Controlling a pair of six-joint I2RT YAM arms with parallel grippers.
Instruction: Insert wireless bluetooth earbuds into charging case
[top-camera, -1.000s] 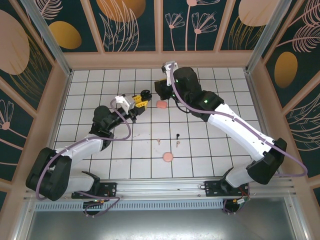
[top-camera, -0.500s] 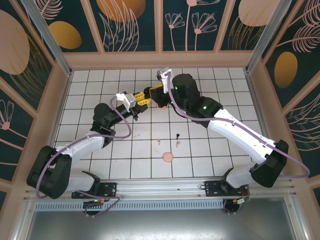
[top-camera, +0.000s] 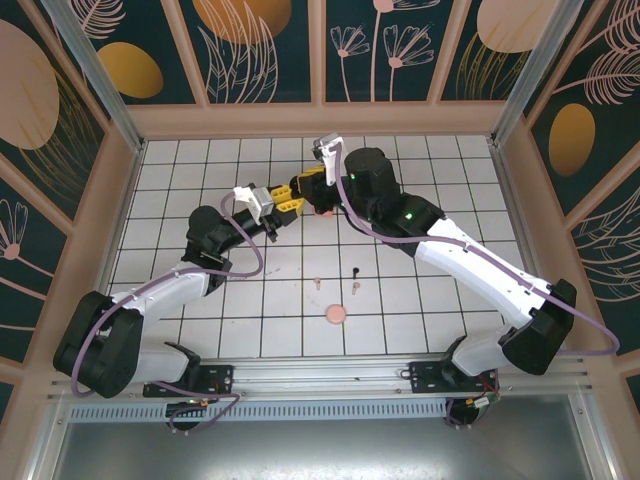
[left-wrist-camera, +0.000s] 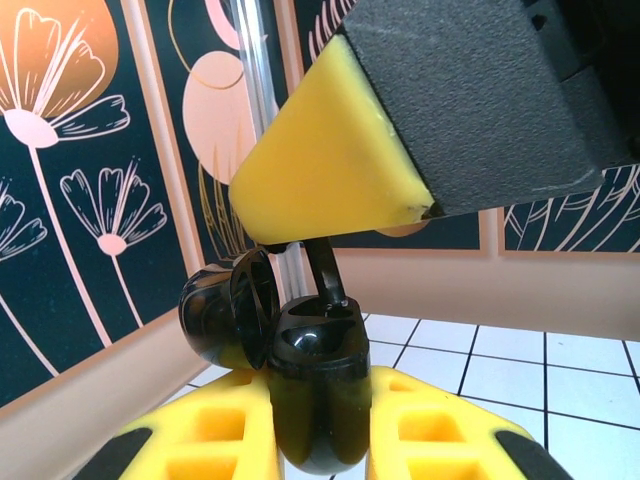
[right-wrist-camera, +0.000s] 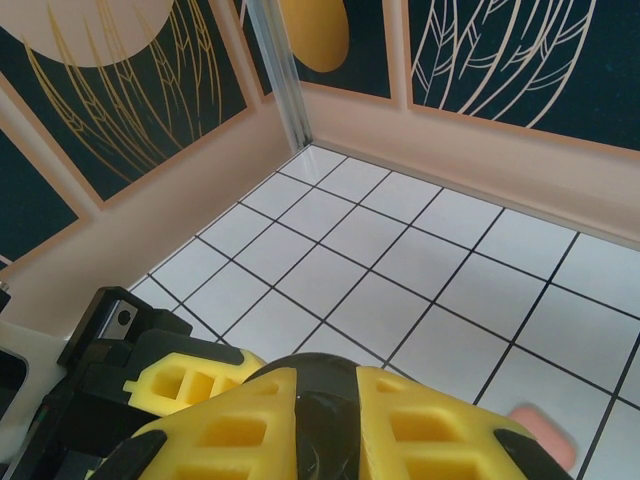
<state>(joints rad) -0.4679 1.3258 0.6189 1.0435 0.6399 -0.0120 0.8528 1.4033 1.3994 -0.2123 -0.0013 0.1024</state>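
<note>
My left gripper (left-wrist-camera: 320, 392) is shut on a black charging case (left-wrist-camera: 316, 375), held upright with its lid (left-wrist-camera: 222, 315) swung open to the left. In the left wrist view my right gripper's yellow finger (left-wrist-camera: 320, 165) hangs just above the case, and a black earbud's stem (left-wrist-camera: 325, 275) reaches from it down into the case's far socket. My right gripper (right-wrist-camera: 325, 405) is shut on that black earbud (right-wrist-camera: 325, 420). From above, both grippers (top-camera: 300, 192) meet over the back-middle tiles. Three loose earbuds lie on the tiles: a black one (top-camera: 356, 271) and two pale ones (top-camera: 317, 283) (top-camera: 355, 291).
A round pink case (top-camera: 335, 314) lies on the tiles nearer the arm bases. Another pink piece (top-camera: 322, 211) sits just beside the right gripper, also seen as a pink edge (right-wrist-camera: 545, 440) in the right wrist view. Patterned walls enclose the tiled floor (top-camera: 200, 170).
My right gripper has moved a little left to the case that the left gripper holds. The left gripper has shifted slightly toward it.
</note>
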